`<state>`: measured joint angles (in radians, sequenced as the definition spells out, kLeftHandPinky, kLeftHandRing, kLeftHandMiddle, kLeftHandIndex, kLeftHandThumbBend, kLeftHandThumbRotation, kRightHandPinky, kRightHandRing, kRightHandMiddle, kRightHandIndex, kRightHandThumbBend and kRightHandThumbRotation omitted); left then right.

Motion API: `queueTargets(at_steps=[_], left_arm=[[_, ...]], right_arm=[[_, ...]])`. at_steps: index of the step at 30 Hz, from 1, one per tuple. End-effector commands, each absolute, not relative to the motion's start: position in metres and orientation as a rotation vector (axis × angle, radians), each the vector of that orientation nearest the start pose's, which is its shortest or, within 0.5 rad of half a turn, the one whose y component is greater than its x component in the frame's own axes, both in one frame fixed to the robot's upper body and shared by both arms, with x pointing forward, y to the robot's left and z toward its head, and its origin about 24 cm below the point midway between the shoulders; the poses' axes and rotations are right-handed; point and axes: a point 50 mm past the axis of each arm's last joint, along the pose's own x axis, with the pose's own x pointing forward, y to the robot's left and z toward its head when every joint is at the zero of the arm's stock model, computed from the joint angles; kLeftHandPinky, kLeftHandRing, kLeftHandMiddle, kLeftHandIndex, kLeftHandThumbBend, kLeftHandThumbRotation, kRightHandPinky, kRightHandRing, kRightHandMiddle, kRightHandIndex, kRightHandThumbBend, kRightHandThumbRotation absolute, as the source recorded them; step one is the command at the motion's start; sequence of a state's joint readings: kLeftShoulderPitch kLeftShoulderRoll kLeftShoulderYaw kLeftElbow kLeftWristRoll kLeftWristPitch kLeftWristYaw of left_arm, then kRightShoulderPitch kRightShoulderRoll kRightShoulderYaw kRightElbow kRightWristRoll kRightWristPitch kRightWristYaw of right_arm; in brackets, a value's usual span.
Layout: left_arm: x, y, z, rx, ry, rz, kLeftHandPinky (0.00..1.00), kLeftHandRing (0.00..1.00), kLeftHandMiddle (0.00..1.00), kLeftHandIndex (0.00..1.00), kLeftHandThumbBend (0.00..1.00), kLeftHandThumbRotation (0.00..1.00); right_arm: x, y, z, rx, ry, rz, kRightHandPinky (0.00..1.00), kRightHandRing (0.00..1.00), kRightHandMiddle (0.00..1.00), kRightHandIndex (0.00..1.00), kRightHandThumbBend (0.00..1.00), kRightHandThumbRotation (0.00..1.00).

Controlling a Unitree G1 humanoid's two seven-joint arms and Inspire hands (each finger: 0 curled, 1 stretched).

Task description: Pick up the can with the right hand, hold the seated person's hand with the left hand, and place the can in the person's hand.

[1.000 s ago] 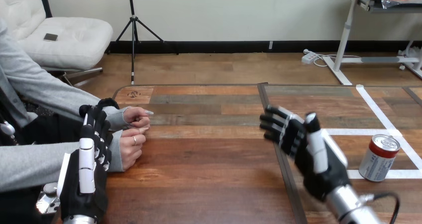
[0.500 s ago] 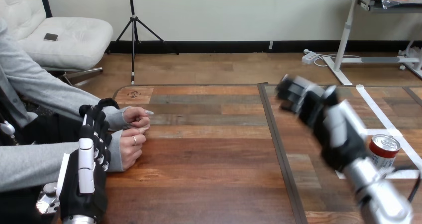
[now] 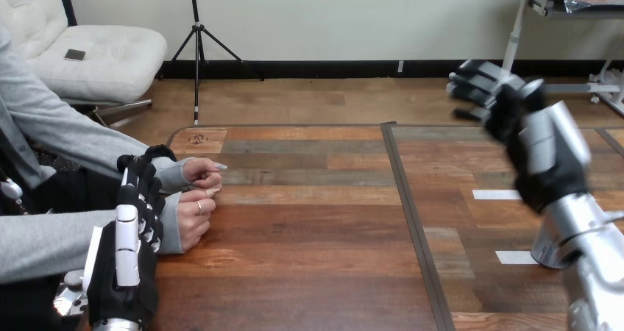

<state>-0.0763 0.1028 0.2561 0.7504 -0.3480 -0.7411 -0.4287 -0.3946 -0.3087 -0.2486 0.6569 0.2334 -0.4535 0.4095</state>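
The robot's right hand (image 3: 531,136), black with white shells, is high above the right part of the brown wooden plank counter (image 3: 309,228). Its fingers (image 3: 471,88) are stretched toward the left and a little apart. They hold nothing. Its silver forearm (image 3: 589,235) comes down to the lower right corner.

The silver metal can (image 3: 542,251) stands on the counter near the right edge. It is mostly hidden behind this forearm, and only a piece of its lower side shows at the left of the arm. A short strip of white tape (image 3: 513,257) lies on the counter just beside the can. A second white strip (image 3: 497,194) lies farther back. The right hand is well above the can and does not touch it.

The robot's left hand (image 3: 136,235) is at the lower left, with its thumb side up. Its fingers (image 3: 140,180) are nearly straight and point away from the robot. They lie over the grey sleeve cuffs (image 3: 171,232) of the person. I cannot see any finger curled round a wrist.

The person's two hands rest at the left edge of the counter, both loosely closed. The farther hand (image 3: 202,171) and the nearer hand (image 3: 193,217) are close together, just to the right of the robot's left hand. They are well apart from the can.
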Motion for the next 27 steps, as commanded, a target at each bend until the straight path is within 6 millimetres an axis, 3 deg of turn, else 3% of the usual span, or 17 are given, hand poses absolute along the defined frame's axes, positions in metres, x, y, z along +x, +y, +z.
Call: queueTargets(at_steps=[1,27], left_arm=[[0.235,0.224,-0.011,-0.142,-0.229,0.018,1.00,1.00,1.00,1.00,0.58,1.00],[0.233,0.225,-0.010,-0.123,-0.229,0.018,1.00,1.00,1.00,0.98,0.57,1.00]], right_arm=[[0.322,-0.261,0.092,-0.071,-0.317,0.078,0.77,0.83,0.82,0.82,0.95,1.00],[0.319,-0.307,0.092,-0.089,-0.276,-0.118,0.84,0.87,0.86,0.85,0.93,1.00]])
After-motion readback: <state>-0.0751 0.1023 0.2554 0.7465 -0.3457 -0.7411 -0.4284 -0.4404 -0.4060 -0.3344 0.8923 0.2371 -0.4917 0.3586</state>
